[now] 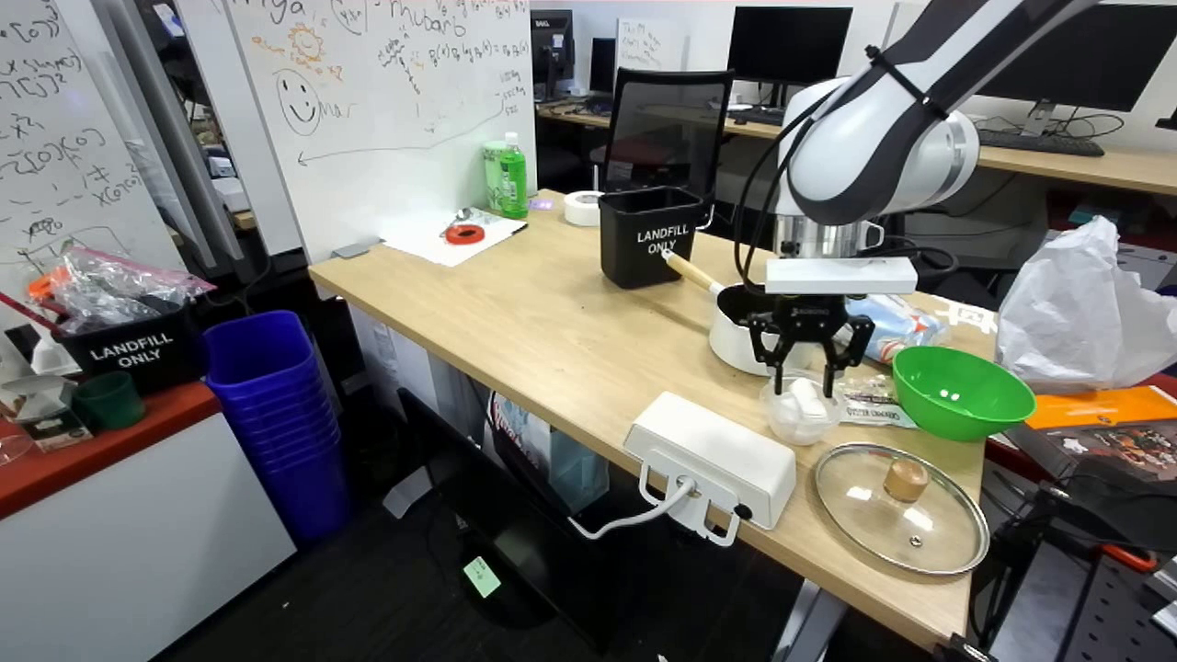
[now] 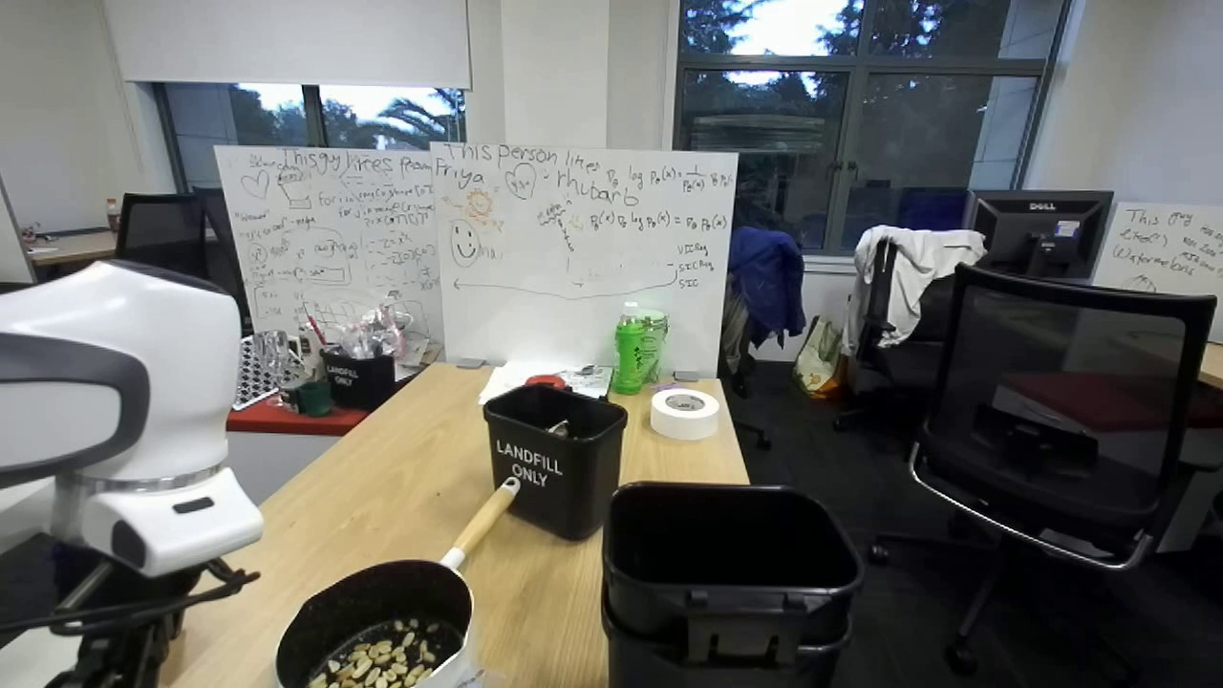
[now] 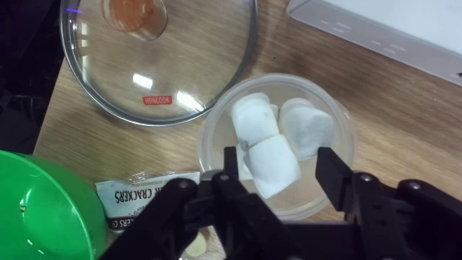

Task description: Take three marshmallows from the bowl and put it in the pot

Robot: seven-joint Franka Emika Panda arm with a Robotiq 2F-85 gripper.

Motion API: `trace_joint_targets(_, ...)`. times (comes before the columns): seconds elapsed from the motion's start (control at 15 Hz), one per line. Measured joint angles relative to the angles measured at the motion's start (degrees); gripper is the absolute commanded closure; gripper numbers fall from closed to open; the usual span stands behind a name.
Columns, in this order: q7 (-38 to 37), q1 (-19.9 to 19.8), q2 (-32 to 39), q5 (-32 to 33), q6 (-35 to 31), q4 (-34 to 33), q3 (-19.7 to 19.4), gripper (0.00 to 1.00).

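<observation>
A clear plastic bowl [image 1: 793, 430] on the table holds several white marshmallows [image 1: 809, 399]. In the wrist view the bowl [image 3: 347, 124] is in the middle, with the marshmallows [image 3: 273, 164] piled inside. My gripper [image 1: 804, 382] is open, pointing down over the bowl. In the wrist view its fingertips [image 3: 277, 150] stand apart on either side of the nearest marshmallow, with nothing between them held. The white-sided pot [image 1: 733, 346] stands just behind the gripper. In an exterior view the pot [image 2: 325, 604] shows a dark inside with peanuts at the bottom; its lower part is cut off.
A bright green bowl [image 1: 961, 397] and a glass lid [image 1: 860, 515] lie near the clear bowl. A cracker packet [image 3: 126, 202] lies beside it. A white box [image 1: 708, 450] sits at the table edge. A black bin [image 1: 644, 244] stands by the pot's wooden handle [image 2: 485, 521].
</observation>
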State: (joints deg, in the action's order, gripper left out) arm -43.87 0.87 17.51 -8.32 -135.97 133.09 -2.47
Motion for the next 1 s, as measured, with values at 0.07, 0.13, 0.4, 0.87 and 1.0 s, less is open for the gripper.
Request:
trace_joint_targets(0.07,0.0,0.0,0.08,0.0,0.0,0.0,-0.08,0.71)
trace_joint_targets(0.13,0.0,0.0,0.17,0.0,0.0,0.0,-0.17,0.77)
trace_joint_targets(0.4,0.0,0.0,0.2,0.0,0.04,-0.15,-0.66,0.85)
trace_joint_targets(0.87,0.0,0.0,0.2,0.0,0.05,-0.16,-0.72,0.89)
trace_joint_targets(1.0,0.0,0.0,0.2,0.0,0.16,-0.19,-0.73,0.9)
